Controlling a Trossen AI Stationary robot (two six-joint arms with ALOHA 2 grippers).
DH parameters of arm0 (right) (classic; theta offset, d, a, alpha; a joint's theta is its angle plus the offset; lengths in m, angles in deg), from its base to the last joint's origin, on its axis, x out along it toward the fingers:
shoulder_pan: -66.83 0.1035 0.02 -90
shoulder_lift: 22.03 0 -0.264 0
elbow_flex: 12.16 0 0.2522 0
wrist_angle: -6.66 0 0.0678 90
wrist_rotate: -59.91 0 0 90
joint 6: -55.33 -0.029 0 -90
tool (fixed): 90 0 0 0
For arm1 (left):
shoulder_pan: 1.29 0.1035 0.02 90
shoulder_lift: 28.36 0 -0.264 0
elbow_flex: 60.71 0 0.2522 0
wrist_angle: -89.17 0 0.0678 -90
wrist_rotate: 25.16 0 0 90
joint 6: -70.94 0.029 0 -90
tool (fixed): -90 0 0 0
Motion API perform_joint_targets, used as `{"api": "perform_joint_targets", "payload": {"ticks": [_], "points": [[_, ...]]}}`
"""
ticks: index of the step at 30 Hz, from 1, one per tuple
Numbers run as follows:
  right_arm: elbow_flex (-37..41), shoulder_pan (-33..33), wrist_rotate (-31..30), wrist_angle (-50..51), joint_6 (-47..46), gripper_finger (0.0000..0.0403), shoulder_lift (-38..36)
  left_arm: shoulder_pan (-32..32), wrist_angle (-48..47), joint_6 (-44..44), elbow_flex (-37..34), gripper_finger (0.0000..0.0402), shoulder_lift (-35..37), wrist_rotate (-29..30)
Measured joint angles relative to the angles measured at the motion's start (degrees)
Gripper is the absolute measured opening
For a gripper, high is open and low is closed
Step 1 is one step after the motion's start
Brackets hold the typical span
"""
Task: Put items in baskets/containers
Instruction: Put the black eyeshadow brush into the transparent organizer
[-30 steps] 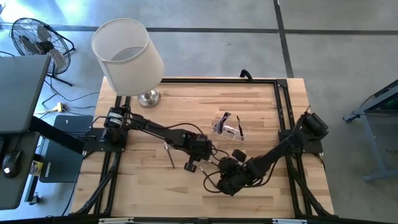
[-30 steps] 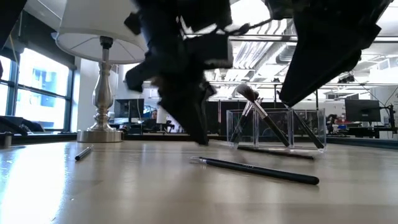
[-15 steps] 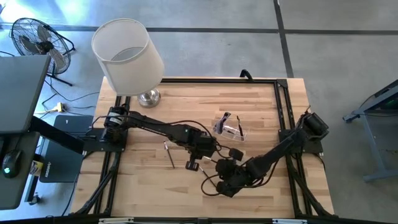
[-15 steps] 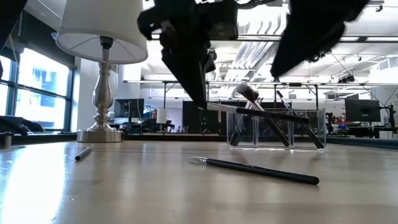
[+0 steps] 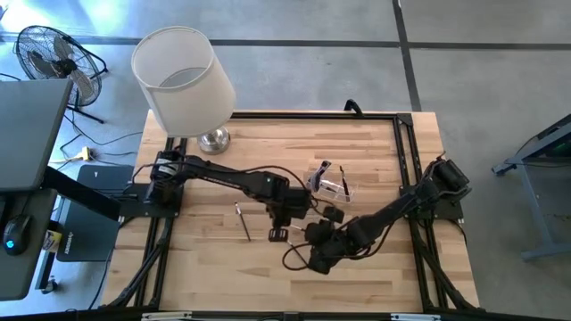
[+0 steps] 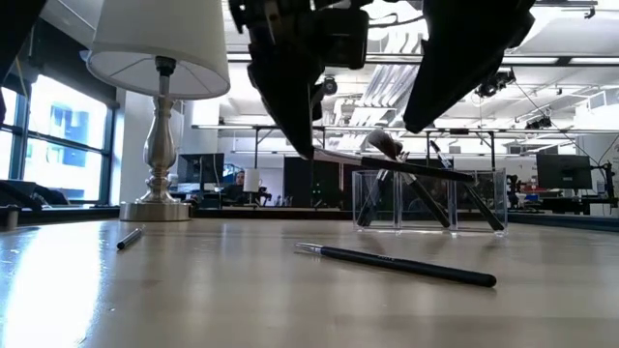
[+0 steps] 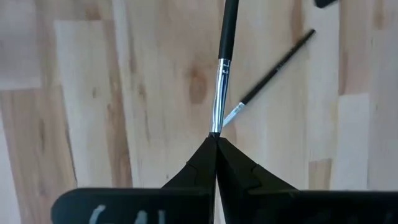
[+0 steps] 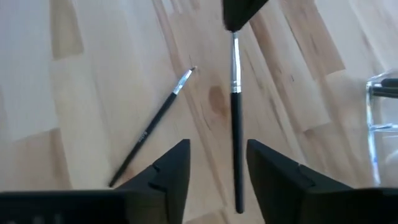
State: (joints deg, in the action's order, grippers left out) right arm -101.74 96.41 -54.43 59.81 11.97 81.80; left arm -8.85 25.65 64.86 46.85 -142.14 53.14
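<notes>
Lifted off the table, the brush (image 7: pixel 222 74) sticks out from the left fingers (image 7: pixel 205 163).

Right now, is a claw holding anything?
Yes. The left claw pinches a makeup brush by its bristle tip. The right claw is open, holding nothing.

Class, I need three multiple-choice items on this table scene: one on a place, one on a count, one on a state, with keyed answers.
1. Where is the lamp?
A. far left corner
B. near right corner
C. table centre

2. How many brushes lie loose on the table?
A. none
B. two
C. five

3. The left gripper is
A. wide open
B. shut on a brush
C. out of view

Answers:
1 A, the high view shows it there.
2 B, one nearby, one near the lamp.
3 B, its fingers pinch the brush by the tip.
</notes>
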Motion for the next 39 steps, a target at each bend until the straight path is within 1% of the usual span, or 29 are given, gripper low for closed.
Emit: {"api": "perform_joint_targets", "payload": {"ticks": [4, 7, 12, 18, 24, 28, 33, 39], "points": [[0.0, 0.0, -2.5, 2.2, 1.5, 0.0182, 0.0, 1.2, 0.3, -2.0, 0.0, 0.0000, 0.0, -2.8], [0.0, 0.0, -3.3, 3.8, 3.2, 0.0190, 0.0, 1.7, 0.3, -4.1, 0.0, 0.0000, 0.0, -4.5], [0.2, 0.0, -4.3, 4.5, 6.2, 0.0192, 0.0, 2.4, 1.6, -6.5, 0.0, 0.0000, 0.0, -8.9], [0.2, -0.9, -2.4, 3.4, 9.4, 0.0192, 0.0, 2.7, 6.9, -10.8, 0.0, 0.0000, 0.0, -11.1], [0.2, -1.2, -2.8, 6.6, 9.8, 0.0192, 0.0, 2.7, 7.3, -11.8, 0.0, 0.0000, 0.0, -12.2], [0.2, -1.2, -1.4, 7.7, 9.9, 0.0191, 0.0, 2.7, 8.9, -13.7, 0.0, 0.0000, 0.1, -13.0], [0.2, -1.2, -0.4, 8.4, 10.3, 0.0168, 0.0, 2.7, 10.7, -15.6, 0.0, 0.0000, 0.1, -14.3], [0.2, -1.2, 0.7, 8.6, 10.3, 0.0110, 0.0, 2.7, 11.0, -16.7, 0.0, 0.0000, 0.1, -14.8]]}}
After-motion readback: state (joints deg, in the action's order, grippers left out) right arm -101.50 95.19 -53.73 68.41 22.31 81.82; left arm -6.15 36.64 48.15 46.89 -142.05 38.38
